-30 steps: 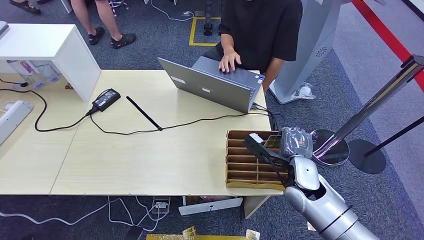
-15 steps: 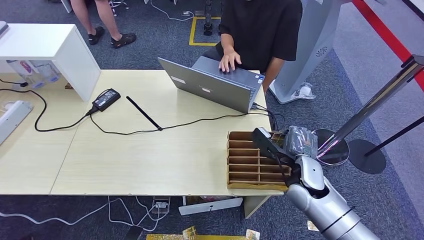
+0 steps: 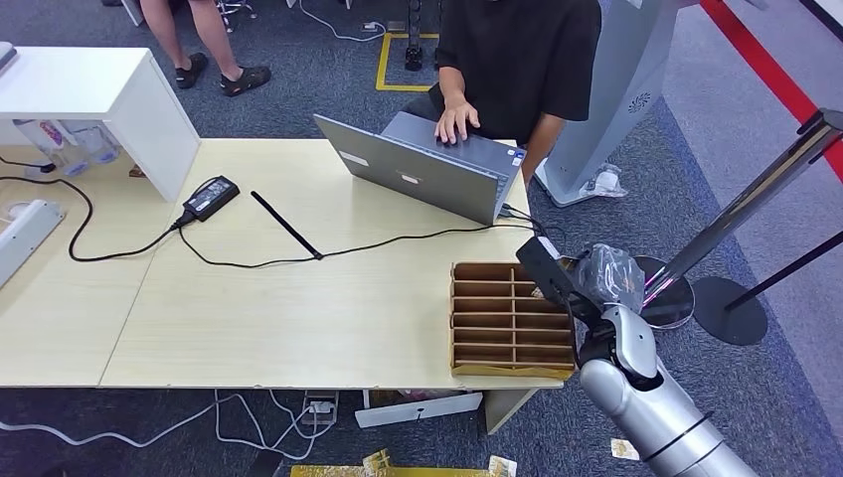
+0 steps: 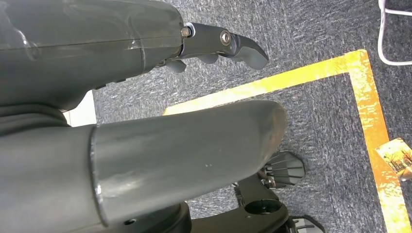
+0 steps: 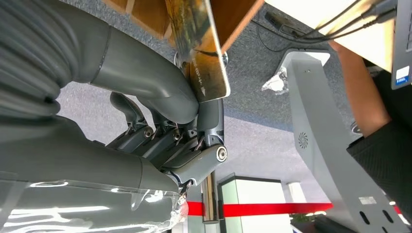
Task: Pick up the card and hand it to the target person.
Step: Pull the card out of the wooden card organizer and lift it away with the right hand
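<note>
The card (image 5: 203, 53), printed in brown and gold, is pinched between the thumb and the dark fingers of my right hand (image 5: 160, 126). In the head view my right hand (image 3: 594, 282) hovers at the back right corner of the brown slotted card box (image 3: 509, 320). A person in a black shirt (image 3: 519, 55) sits at the far side of the table, with one hand (image 3: 456, 121) on a grey laptop (image 3: 427, 167). My left hand (image 4: 145, 160) hangs over the carpet with its fingers (image 4: 233, 44) apart and nothing in them.
A black cable (image 3: 298, 260) and power brick (image 3: 211, 197) cross the wooden table (image 3: 278, 318). A white shelf (image 3: 119, 94) stands at the back left. Barrier posts (image 3: 751, 204) and a grey kiosk (image 3: 616, 89) stand to the right. Loose cards (image 4: 396, 153) lie on the floor.
My right hand has moved right to the back right corner of the slotted box, carrying the card. The person and the laptop have stayed put.
</note>
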